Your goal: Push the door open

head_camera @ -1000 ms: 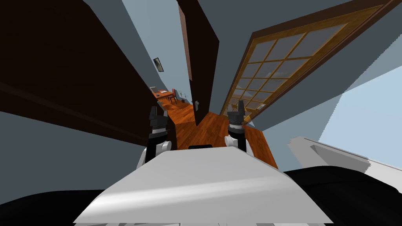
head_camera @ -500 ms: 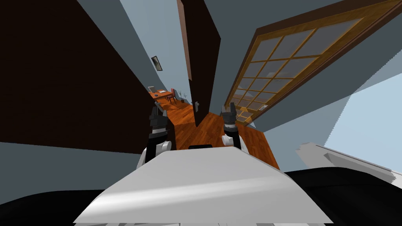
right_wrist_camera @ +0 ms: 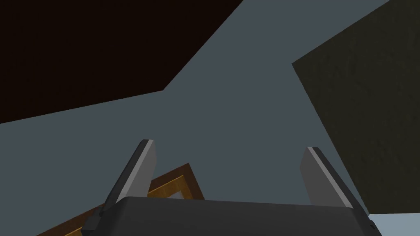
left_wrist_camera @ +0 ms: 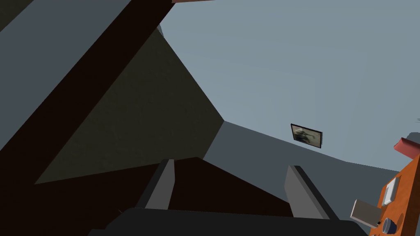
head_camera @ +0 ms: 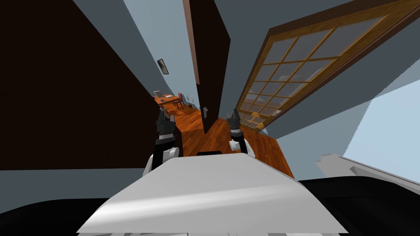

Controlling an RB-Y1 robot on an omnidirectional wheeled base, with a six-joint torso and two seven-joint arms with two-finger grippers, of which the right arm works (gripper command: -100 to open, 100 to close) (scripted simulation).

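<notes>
1. The dark brown door [head_camera: 211, 61] stands ajar straight ahead, edge-on to me, with its handle [head_camera: 205, 110] low on that edge.
2. The left claw [head_camera: 165, 116] is raised to the left of the door. Its fingers [left_wrist_camera: 164, 184] are spread wide and hold nothing.
3. The right claw [head_camera: 234, 112] hovers just right of the door's edge, its fingers [right_wrist_camera: 143, 168] likewise apart and empty. Whether it touches the door is hard to tell.
4. A wood-framed glazed door [head_camera: 287, 69] stands to the right, above the wooden floor [head_camera: 213, 137].
</notes>
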